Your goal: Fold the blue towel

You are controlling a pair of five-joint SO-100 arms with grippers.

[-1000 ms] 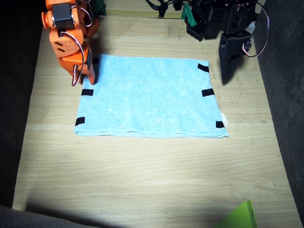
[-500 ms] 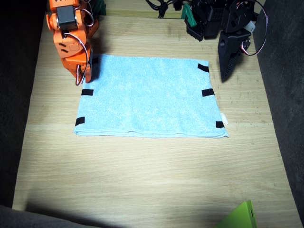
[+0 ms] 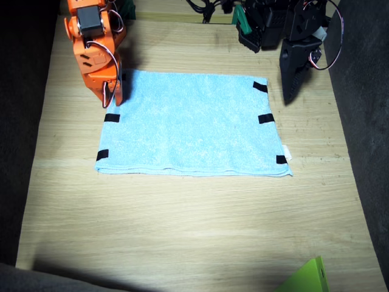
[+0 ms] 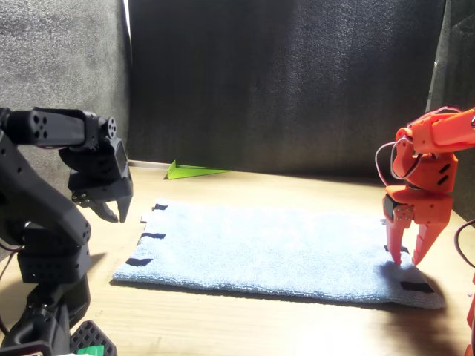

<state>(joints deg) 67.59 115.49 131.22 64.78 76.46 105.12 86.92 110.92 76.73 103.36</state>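
The blue towel [image 3: 191, 125] lies flat on the wooden table [image 3: 182, 231], with black tape strips along its two short edges and a small white tag at one near corner. My right gripper [image 3: 112, 96], orange, points down at the towel's far corner; in the front view the right gripper [image 4: 407, 258] is open, its tips on or just above the cloth, gripping nothing. My left gripper [image 3: 290, 94], black, hangs just past the opposite far corner. In the front view the left gripper [image 4: 119, 215] hovers above the table, a narrow gap between its jaws, empty.
A lime-green flat piece [image 3: 307, 277] lies at the table's near corner and shows in the front view as the green piece [image 4: 197, 171] by the dark backdrop. Dark cloth walls surround the table. The arm bases and cables [image 3: 267, 21] stand at the far edge.
The right arm has shifted slightly towards the towel, its gripper staying at the towel's corner. The left gripper shifted slightly towards the far edge, then held still. The towel has not moved.
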